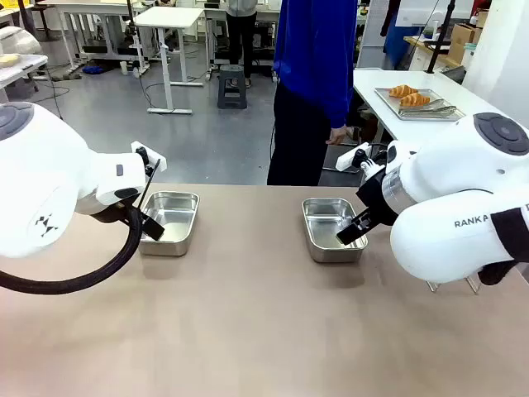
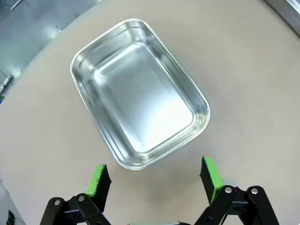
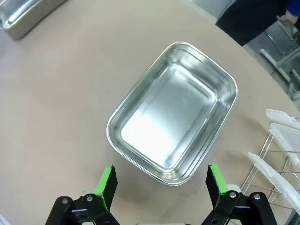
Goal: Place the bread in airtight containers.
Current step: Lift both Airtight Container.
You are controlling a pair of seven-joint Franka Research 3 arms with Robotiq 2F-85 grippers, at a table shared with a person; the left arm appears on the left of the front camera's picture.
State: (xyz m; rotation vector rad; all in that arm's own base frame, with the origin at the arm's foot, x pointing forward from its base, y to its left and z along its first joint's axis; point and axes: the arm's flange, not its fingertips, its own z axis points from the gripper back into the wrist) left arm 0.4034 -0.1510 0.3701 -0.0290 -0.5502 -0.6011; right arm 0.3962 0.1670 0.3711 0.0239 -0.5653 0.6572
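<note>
Left tin below left claw; right tin below right claw.

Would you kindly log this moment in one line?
left hand: open, facing empty shiny rectangular steel tin | right hand: open, facing second empty tin

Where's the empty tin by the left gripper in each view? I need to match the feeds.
Front: tin left of centre.
Left wrist: tin central.
Right wrist: tin cropped at the top-left corner.
Landmark: the other tin, right of centre in front, central in the right wrist view.
</note>
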